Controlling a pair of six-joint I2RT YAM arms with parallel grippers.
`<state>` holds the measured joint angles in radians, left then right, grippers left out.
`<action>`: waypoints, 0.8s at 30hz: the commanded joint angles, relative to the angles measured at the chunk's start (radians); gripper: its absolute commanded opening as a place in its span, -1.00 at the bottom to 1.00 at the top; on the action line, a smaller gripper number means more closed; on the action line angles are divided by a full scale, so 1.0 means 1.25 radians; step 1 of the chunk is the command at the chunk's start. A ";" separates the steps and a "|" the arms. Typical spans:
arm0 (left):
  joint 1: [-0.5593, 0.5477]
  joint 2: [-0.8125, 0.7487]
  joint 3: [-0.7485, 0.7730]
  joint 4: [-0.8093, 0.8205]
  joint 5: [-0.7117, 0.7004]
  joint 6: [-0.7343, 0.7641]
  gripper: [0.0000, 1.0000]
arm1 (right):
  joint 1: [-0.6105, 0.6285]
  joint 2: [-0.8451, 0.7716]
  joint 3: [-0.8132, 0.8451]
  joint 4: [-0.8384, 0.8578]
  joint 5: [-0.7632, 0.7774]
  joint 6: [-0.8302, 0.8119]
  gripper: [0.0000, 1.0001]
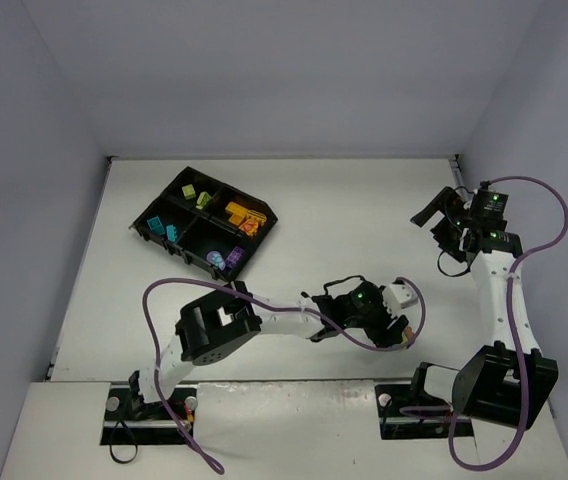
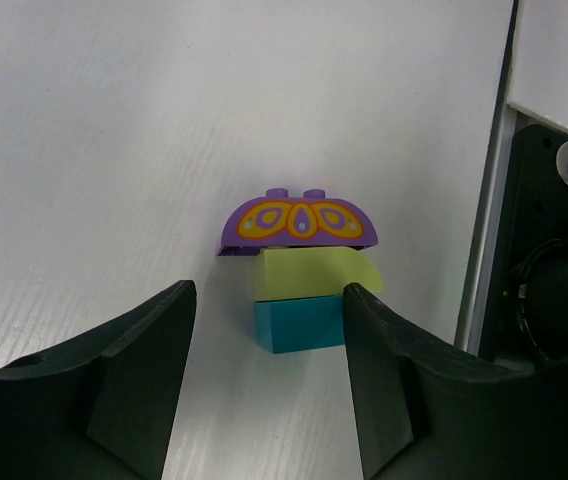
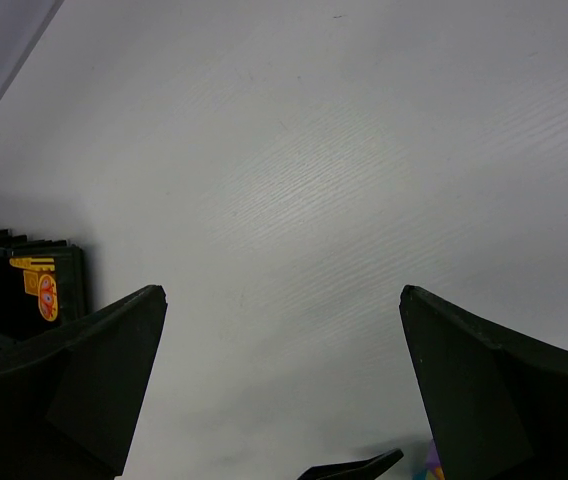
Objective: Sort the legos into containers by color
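Three legos stand joined in a small stack on the white table: a purple domed brick (image 2: 302, 220) with an orange pattern on top, a lime brick (image 2: 309, 274) under it, and a teal brick (image 2: 299, 326) nearest my fingers. My left gripper (image 2: 269, 290) is open around the stack's near end. Its right finger is at the teal brick's side and its left finger stands apart. The black tray (image 1: 204, 225) holds lime, orange, teal and purple bricks in separate containers. My right gripper (image 3: 282, 292) hangs wide open over bare table (image 3: 344, 150), holding nothing.
The right arm's black base (image 2: 554, 250) and the table's edge lie just right of the stack. The tray's corner with an orange brick (image 3: 40, 290) shows at the left of the right wrist view. Purple cables (image 1: 164, 300) loop over the near table. Walls enclose the table.
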<state>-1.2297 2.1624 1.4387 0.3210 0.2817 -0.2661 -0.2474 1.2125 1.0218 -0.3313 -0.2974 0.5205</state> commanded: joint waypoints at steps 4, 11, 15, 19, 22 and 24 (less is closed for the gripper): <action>-0.014 -0.019 0.021 0.034 -0.006 -0.001 0.08 | 0.003 -0.043 -0.015 0.011 -0.011 -0.007 1.00; -0.025 -0.049 -0.018 0.061 0.016 0.023 0.08 | 0.003 -0.052 -0.027 0.010 -0.019 -0.014 1.00; -0.025 -0.056 -0.013 0.039 0.014 0.052 0.08 | 0.002 -0.052 -0.034 0.010 -0.022 -0.014 1.00; -0.025 -0.038 0.000 0.021 0.009 0.052 0.08 | 0.002 -0.053 -0.033 0.011 -0.025 -0.015 1.00; -0.025 -0.028 0.006 0.019 -0.002 0.057 0.08 | 0.002 -0.055 -0.033 0.010 -0.025 -0.016 1.00; -0.026 -0.023 0.011 0.021 -0.011 0.062 0.08 | 0.002 -0.053 -0.034 0.010 -0.027 -0.019 0.99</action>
<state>-1.2575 2.1693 1.4006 0.3199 0.2844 -0.2138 -0.2478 1.1736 0.9768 -0.3408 -0.3065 0.5091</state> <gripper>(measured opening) 0.540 0.998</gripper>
